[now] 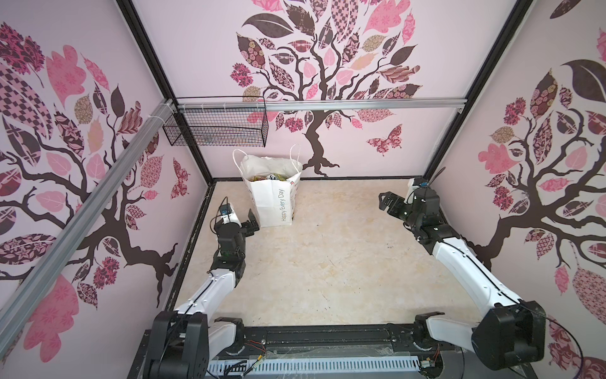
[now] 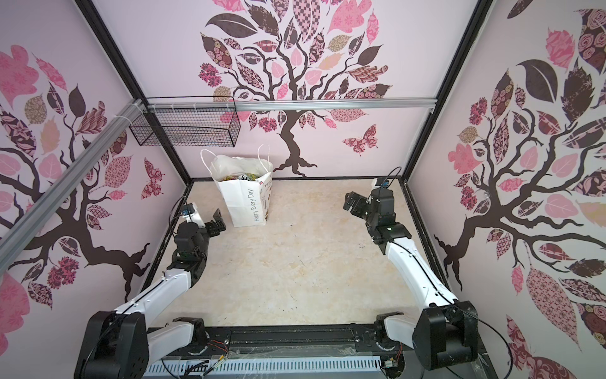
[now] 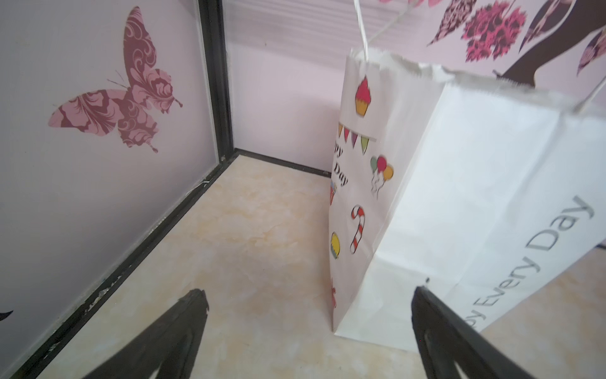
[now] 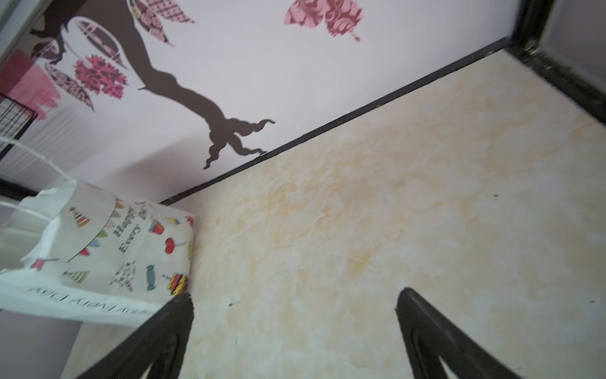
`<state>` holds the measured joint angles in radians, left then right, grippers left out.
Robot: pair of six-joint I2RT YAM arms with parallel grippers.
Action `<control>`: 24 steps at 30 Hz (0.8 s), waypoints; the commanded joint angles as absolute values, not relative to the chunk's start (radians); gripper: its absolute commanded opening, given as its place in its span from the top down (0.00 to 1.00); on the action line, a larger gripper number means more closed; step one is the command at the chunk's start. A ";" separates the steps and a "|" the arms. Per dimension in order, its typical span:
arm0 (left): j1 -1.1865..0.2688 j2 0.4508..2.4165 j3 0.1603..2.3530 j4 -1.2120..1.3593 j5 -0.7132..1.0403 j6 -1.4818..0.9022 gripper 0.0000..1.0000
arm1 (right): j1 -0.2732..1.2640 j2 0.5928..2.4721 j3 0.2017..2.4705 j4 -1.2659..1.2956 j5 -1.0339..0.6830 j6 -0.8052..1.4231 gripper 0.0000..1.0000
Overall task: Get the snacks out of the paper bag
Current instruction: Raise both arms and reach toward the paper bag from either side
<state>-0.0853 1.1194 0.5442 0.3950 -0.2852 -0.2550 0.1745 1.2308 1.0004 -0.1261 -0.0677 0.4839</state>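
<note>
The tall white paper bag [image 1: 273, 200] [image 2: 246, 205] stands upright near the back wall, left of centre, with its mouth open. Crinkly yellow-green snacks [image 1: 270, 177] [image 2: 241, 177] show inside the mouth. My left gripper [image 1: 251, 223] [image 2: 217, 222] hovers low just left of the bag's base, open and empty. In the left wrist view the bag [image 3: 459, 197] fills the side by one finger of the left gripper [image 3: 308, 292]. My right gripper [image 1: 385, 202] [image 2: 350, 202] is open and empty far to the right. In the right wrist view the right gripper [image 4: 295, 295] faces bare floor, with the bag [image 4: 114, 256] off to one side.
A black wire mesh basket [image 1: 216, 126] [image 2: 187, 126] hangs from the aluminium rail [image 1: 360, 105] above and behind the bag. Patterned walls close in the back, left and right. The beige floor [image 1: 328, 256] lies between the arms.
</note>
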 commanded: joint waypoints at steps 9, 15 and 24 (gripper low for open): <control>-0.088 1.156 1.150 -0.435 0.011 -0.691 0.07 | 0.460 1.335 1.211 -0.245 -0.046 0.600 0.02; -0.026 1.335 1.448 -0.650 0.006 -0.630 0.16 | 0.601 1.562 1.494 -0.362 0.074 0.618 0.01; 0.044 1.667 1.819 -0.834 0.018 -0.471 0.21 | 0.627 1.922 1.915 -0.390 0.107 0.581 0.03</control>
